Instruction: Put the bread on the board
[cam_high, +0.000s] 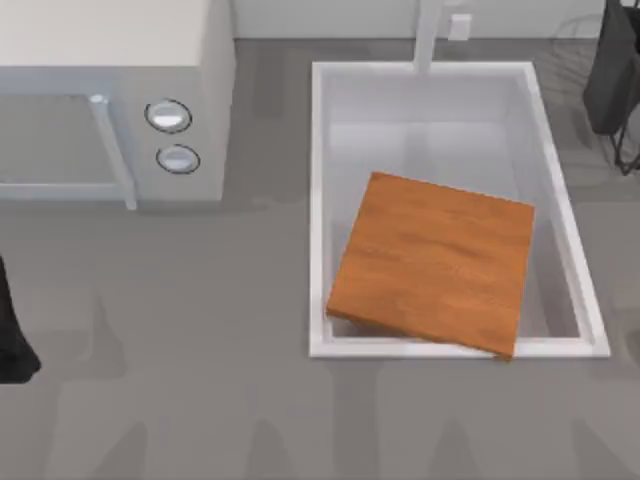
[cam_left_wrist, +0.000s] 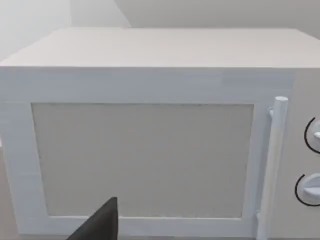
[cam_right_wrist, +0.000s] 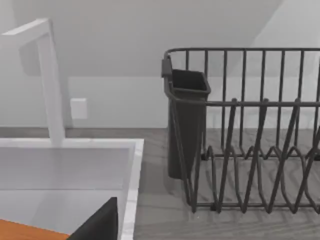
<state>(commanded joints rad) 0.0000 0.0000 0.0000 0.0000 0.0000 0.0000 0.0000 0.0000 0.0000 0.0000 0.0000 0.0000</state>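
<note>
Orange-brown wood, the board (cam_high: 432, 264) lies tilted across the white sink (cam_high: 318, 200), its near corner overhanging the rim. Open grey counter (cam_high: 180, 400) spreads left. Gripper openings: cannot tell.

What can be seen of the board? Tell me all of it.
The board is a large, flat, roughly square slab that looks like orange-brown wood with visible grain. It lies turned at a slight angle in the white sink, its near corner overhanging the sink's front rim. Nothing rests on it. One orange corner shows in the right wrist view.
</note>
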